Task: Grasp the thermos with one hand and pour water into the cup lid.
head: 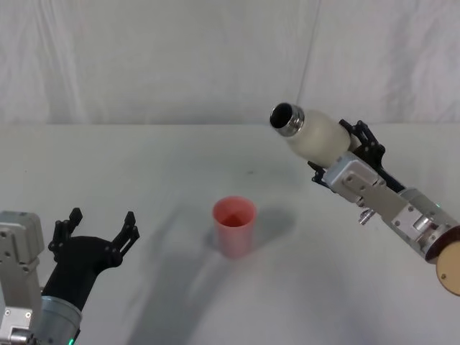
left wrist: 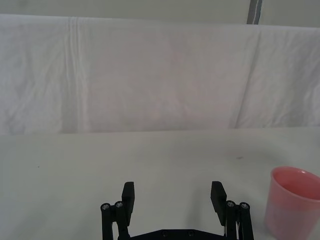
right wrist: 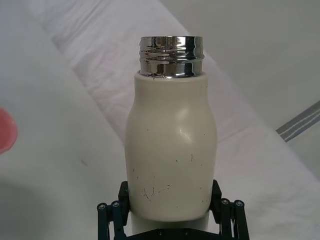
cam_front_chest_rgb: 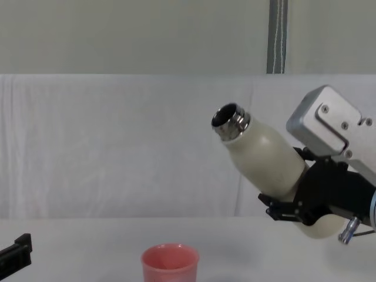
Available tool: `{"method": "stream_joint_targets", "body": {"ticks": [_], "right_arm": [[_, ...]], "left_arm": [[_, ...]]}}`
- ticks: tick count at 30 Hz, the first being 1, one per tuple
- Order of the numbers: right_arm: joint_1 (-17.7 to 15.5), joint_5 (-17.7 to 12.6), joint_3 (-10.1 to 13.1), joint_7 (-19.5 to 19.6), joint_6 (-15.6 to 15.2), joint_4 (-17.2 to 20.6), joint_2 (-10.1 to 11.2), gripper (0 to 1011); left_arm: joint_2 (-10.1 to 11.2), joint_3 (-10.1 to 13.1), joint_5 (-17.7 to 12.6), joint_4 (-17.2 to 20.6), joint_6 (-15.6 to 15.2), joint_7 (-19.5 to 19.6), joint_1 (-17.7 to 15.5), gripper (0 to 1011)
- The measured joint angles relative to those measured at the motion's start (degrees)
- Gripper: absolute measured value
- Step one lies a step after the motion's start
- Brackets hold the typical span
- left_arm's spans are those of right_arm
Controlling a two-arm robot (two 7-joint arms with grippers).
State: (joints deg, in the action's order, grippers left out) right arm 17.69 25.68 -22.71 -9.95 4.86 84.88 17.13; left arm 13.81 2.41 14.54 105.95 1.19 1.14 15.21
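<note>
The right pincer [head: 343,152] clamps the thermos [head: 314,135], tilted above the white-clothed bench [head: 180,158]; the cup lid [head: 233,226] stands mid-bench. The left pincer [head: 96,230] hovers open before a white curtain [head: 144,57].

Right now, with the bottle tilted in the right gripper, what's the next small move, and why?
Probably carry the right gripper left until the steel mouth is over the salmon-pink cup lid, then tilt further. The cream-white matte thermos is held aloft, neck angled up and left, its mouth to the right of the cup, so pouring now would likely miss. The left gripper rests open, apart from the cup.
</note>
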Motion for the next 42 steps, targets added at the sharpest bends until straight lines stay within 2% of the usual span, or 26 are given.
{"method": "stream_joint_targets", "body": {"ticks": [9, 16, 24, 42], "right_arm": [[0.8, 2.8, -1.6, 0.2, 0.7, -1.7, 1.0, 950], [1.8, 7.1, -3.9, 1.2, 0.9, -2.9, 2.0, 950], [2.4, 13.3, -6.8, 3.0, -1.0, -3.1, 2.6, 950], [3.8, 21.8, -10.2, 6.0, -2.9, -3.7, 3.6, 950]], "left_arm": [[0.0, 0.0, 0.0, 0.0, 0.0, 0.0, 0.0, 1001], [0.0, 0.0, 0.0, 0.0, 0.0, 0.0, 0.0, 1001], [0.0, 0.0, 0.0, 0.0, 0.0, 0.0, 0.0, 1001], [0.0, 0.0, 0.0, 0.0, 0.0, 0.0, 0.0, 1001]]}}
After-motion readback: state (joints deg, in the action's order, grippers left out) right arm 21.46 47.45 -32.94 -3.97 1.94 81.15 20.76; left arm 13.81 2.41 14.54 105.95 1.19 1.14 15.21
